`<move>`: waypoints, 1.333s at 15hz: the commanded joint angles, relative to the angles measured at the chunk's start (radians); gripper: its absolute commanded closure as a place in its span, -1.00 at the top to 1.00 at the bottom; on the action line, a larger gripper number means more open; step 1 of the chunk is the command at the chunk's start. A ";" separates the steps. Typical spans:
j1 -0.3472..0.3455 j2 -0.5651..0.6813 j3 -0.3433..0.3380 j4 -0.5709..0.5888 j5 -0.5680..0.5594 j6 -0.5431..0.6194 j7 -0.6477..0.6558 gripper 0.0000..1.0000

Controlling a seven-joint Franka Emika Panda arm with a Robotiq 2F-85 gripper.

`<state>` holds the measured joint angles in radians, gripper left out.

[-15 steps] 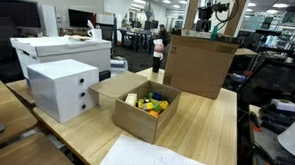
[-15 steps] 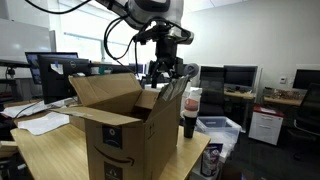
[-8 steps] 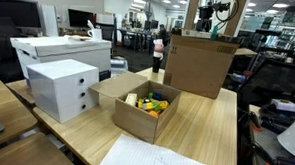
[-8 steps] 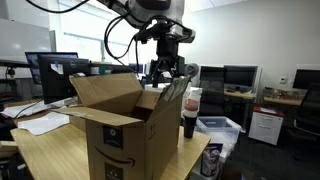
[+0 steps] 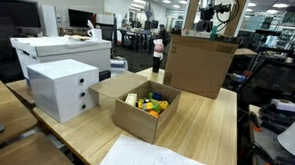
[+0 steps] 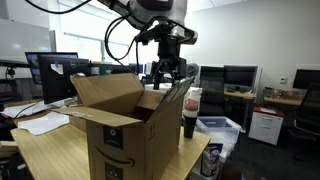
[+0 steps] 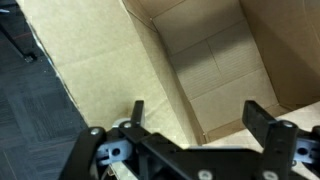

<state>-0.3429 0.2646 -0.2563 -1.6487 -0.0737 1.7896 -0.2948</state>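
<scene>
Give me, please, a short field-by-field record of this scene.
Hand: black robot hand, open, empty, above the box's open top
Nearest thing: large open brown cardboard box, interior bare where visible
Beside it: upright white-and-black plastic bottle
Also on table: small open cardboard box holding colourful toys; white cardboard drawer box
Surface: light wooden table

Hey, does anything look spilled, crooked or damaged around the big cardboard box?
Nothing stands out. The big cardboard box sits upright, flaps open; the open hand hovers above it, and a bottle stands upright beside it.
</scene>
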 commanded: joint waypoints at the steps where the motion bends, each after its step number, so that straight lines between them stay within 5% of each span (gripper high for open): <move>1: -0.019 0.017 0.003 0.006 0.029 0.010 -0.027 1.00; 20: -0.022 0.044 0.034 -0.024 0.095 -0.013 -0.026 1.00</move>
<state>-0.3621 0.3353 -0.2407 -1.6488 -0.0153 1.7876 -0.2947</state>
